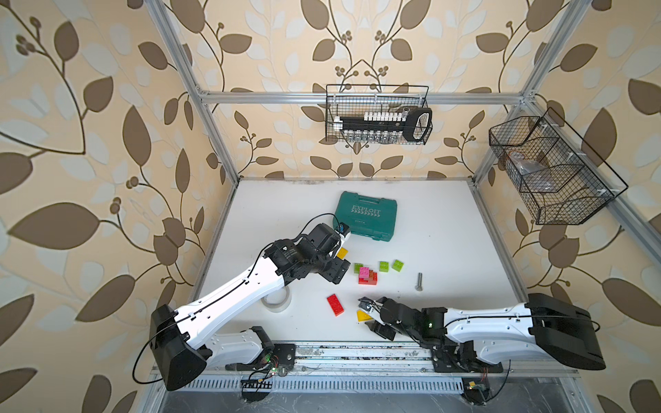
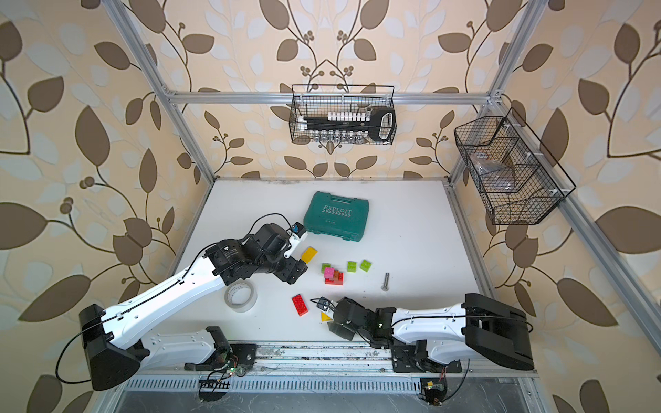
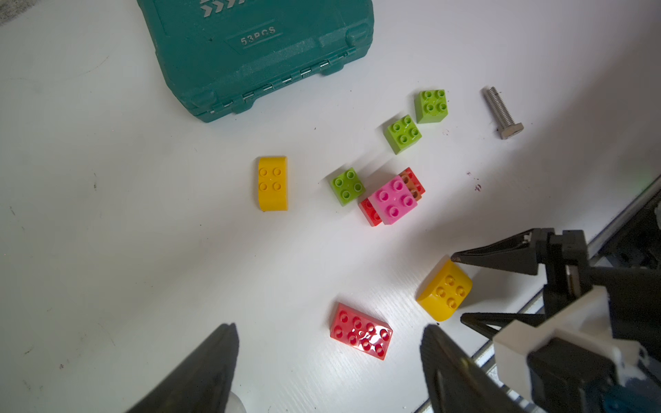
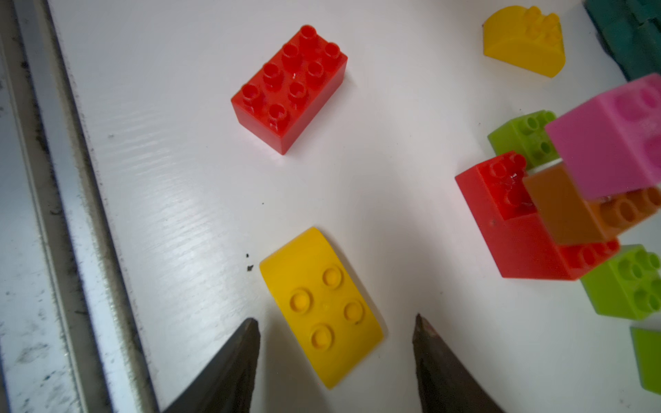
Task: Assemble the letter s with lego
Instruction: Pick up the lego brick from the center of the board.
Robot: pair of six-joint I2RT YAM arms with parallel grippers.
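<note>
Both top views show the bricks in the middle of the worktop. A stack of red, brown and pink has three green squares close by. A far yellow brick lies just beside the left gripper, and a loose red brick sits nearer the front edge. A near yellow brick lies between the parted fingers of the right gripper, close to that edge. A case fills the back, a bolt lies toward the right edge and tape toward the left; the right side has the most open room. From the left wrist, that arm's own fingers hang wide and empty with the red brick showing between them, and the right gripper looks near enough to clash, I'd say. From the right wrist, the near yellow brick lies flat, studs up, a little askew between open jaws that do not pinch it. These bricks look light, stiff and glossy. I'd take this one by its flat sides, since the rounded ends would likely slip, and lift it clear before swinging toward the crowded stack.
</note>
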